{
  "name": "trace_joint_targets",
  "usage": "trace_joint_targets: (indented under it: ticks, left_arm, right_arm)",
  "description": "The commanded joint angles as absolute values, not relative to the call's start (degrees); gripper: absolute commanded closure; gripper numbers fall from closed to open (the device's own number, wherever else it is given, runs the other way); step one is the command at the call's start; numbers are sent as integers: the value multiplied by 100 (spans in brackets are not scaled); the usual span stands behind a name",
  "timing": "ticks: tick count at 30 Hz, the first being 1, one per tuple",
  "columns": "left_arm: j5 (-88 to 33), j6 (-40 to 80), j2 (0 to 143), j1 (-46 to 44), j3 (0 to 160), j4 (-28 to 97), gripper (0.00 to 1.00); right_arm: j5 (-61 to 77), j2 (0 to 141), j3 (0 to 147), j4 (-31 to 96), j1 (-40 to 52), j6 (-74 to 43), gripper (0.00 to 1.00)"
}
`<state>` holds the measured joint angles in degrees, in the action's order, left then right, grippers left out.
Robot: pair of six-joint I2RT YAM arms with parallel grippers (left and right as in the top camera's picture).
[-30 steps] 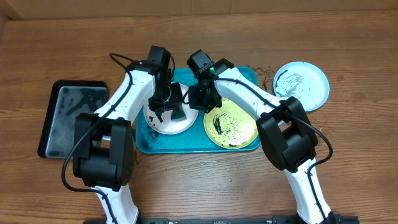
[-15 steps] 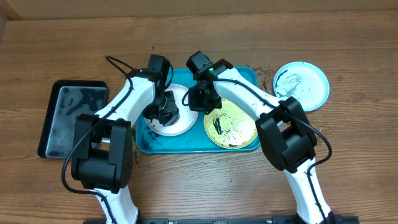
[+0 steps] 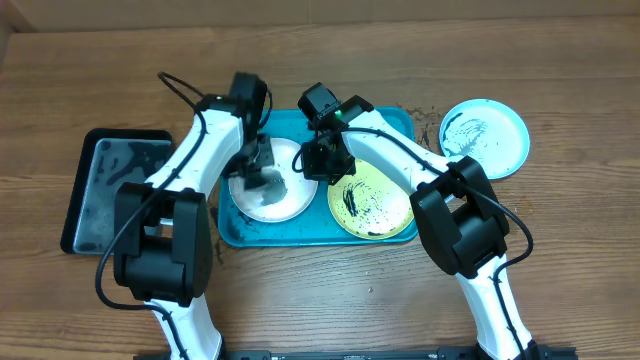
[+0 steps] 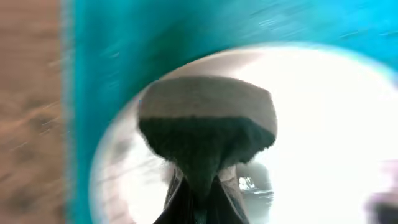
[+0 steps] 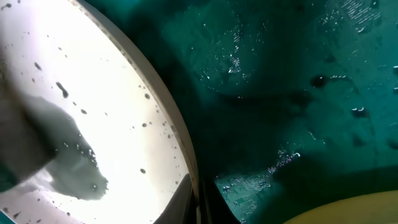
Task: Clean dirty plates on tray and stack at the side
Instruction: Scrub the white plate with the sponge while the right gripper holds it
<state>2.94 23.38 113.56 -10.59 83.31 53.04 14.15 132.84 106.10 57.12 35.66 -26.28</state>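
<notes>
left gripper [image 4: 200, 193] clamped on a sponge [image 4: 208, 115] atop the white plate [image 3: 285, 200], right gripper [image 5: 196, 202] pinching its 3 o'clock rim, on the turquoise tray [image 3: 300, 235]

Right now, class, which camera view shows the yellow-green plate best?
Overhead: the yellow-green plate lies almost whole on the tray, black smears clear. The right wrist catches only a yellow sliver at its bottom edge; the left wrist shows none.

The wooden table [image 3: 560, 270] is looking matt and grainy. The turquoise plastic tray [image 3: 300, 236] is gleaming wet and glossy. The white plate [image 3: 270, 205] is shining smooth and glazed. The sponge [image 4: 205, 124] is showing a coarse dark scouring face under a softer grey layer. The black tray [image 3: 72, 200] is glinting glossily.
</notes>
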Motion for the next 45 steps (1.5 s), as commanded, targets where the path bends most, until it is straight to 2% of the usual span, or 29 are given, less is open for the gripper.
trace_joint_targets:
  ticks: [1, 8, 15, 22, 28, 30, 34, 37, 42, 45]
  left_arm:
    - [-1262, 2241, 11410, -1063, 8385, 4890, 96]
    - [-1232, 2707, 11413, -1127, 8001, 4132, 96]
    - [-506, 2700, 11413, -1118, 7767, 4206, 96]
    - [886, 2641, 11413, -1118, 7487, 4453, 96]
    - [2803, 2290, 11408, -1118, 7513, 5076, 96]
    - [2961, 2290, 11408, -1118, 7599, 5258, 96]
    - [2805, 2290, 11408, -1118, 7970, 5588, 96]
    - [2191, 2283, 11408, -1125, 8368, 5872, 96]
    - [-231, 1756, 11410, -1118, 8639, 5686, 96]
    - [-987, 1697, 11432, -1129, 8595, 5424, 96]
  right_arm:
    - [1361, 13268, 10613, 5710, 3557, -2547, 96]
    - [1361, 13268, 10613, 5714, 3557, -2545, 96]
    - [1361, 13268, 10613, 5717, 3557, -2545, 96]
    - [1358, 13268, 10613, 5719, 3557, -2543, 96]
    - [1358, 13268, 10613, 5714, 3557, -2526, 96]
    - [1356, 13268, 10613, 5712, 3557, -2526, 96]
    - [1356, 13268, 10613, 5712, 3557, -2526, 96]
    - [1356, 13268, 10613, 5712, 3557, -2526, 96]
    - [1358, 13268, 10613, 5664, 3557, -2528, 96]
    - [1358, 13268, 10613, 5649, 3557, -2528, 96]
